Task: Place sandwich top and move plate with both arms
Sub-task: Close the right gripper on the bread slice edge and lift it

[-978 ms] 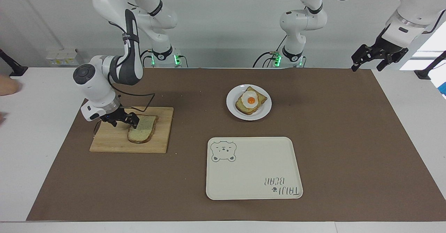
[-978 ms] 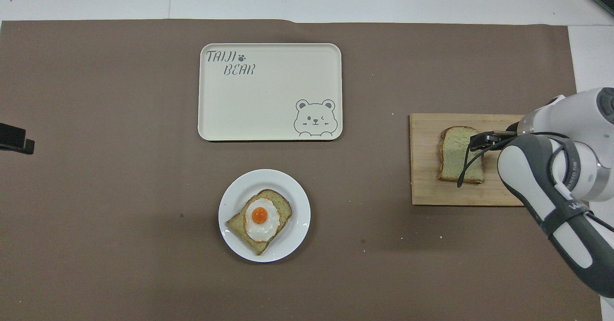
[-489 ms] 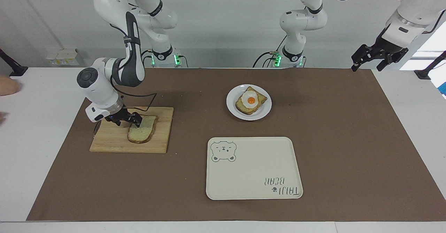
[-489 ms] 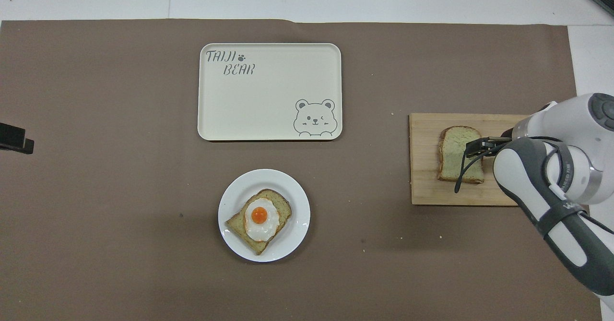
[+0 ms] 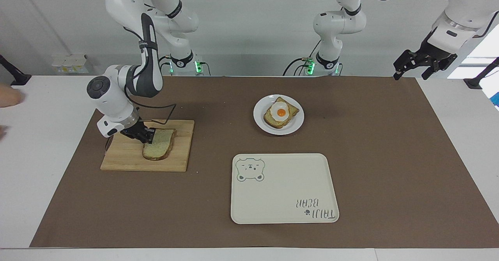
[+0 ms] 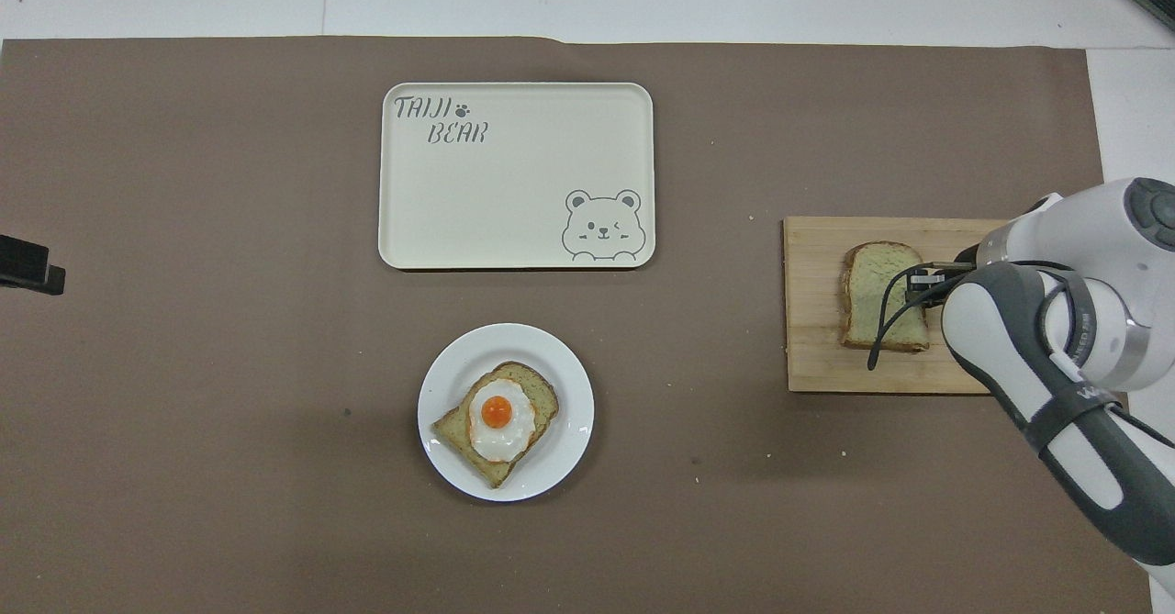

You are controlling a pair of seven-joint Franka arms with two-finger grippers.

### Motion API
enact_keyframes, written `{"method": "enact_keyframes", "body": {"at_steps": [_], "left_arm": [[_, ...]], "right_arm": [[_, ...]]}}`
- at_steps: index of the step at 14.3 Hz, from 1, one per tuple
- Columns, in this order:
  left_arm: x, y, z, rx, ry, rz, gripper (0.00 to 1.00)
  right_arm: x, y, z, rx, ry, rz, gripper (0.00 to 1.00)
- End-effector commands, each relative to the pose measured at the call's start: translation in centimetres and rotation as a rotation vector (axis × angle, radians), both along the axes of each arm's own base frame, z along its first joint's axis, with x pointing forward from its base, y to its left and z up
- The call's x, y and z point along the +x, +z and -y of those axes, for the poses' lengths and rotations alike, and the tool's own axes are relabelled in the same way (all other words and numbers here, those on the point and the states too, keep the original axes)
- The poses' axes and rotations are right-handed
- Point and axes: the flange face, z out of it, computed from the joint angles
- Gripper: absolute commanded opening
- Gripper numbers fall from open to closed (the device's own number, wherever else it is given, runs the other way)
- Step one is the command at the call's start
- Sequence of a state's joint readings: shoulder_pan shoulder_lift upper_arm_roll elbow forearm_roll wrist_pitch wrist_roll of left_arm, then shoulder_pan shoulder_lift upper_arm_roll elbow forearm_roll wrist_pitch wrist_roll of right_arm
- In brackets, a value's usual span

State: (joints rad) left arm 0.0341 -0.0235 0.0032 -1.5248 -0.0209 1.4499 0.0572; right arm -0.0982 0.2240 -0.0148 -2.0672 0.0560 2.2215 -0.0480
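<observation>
Facing view: my right hand (image 5: pixel 147 135) pinches the bread (image 5: pixel 159 144) on the board (image 5: pixel 128 157); left hand (image 5: pixel 423 63) waits, spread

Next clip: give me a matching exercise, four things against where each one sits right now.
Things:
1. sandwich top
2. egg toast
3. tray
4. left hand

Places:
A. on the plate
B. up over the table's corner at the left arm's end
C. on the cutting board, at the right hand
D. on the brown mat, farther from the robots than the plate

Pairs: 1-C, 2-A, 3-D, 4-B
</observation>
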Motion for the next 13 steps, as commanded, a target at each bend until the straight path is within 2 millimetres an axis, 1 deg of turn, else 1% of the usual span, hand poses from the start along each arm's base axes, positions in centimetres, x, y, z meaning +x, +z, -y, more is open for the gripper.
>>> {"method": "enact_keyframes", "body": {"at_steps": [1,3,4,5,11,12,13], "left_arm": [[-0.8,0.1,-0.3,0.008,0.013,-0.004,1.0],[-0.8,0.0,-0.3,0.008,0.013,-0.006,1.0],[-0.8,0.1,-0.3,0.008,0.013,-0.004,1.0],[-0.8,0.1,-0.3,0.008,0.013,-0.004,1.0],[-0.8,0.1,-0.3,0.008,0.013,-0.004,1.0],[-0.8,0.1,-0.3,0.008,0.013,-0.004,1.0],[-0.8,0.1,-0.3,0.008,0.013,-0.004,1.0]], "right_arm": [[-0.2,-0.4,0.8,0.027,0.001,0.017,0.22],[-0.2,-0.7,0.7,0.03,0.0,0.013,0.22],[-0.1,-0.7,0.7,0.034,-0.005,0.013,0.15],[-0.2,-0.8,0.8,0.037,-0.014,0.012,0.0],[0.1,-0.8,0.8,0.042,-0.018,0.005,0.0],[0.3,-0.3,0.7,0.041,-0.014,0.01,0.0],[0.6,0.8,0.6,0.04,-0.01,0.029,0.0]]}}
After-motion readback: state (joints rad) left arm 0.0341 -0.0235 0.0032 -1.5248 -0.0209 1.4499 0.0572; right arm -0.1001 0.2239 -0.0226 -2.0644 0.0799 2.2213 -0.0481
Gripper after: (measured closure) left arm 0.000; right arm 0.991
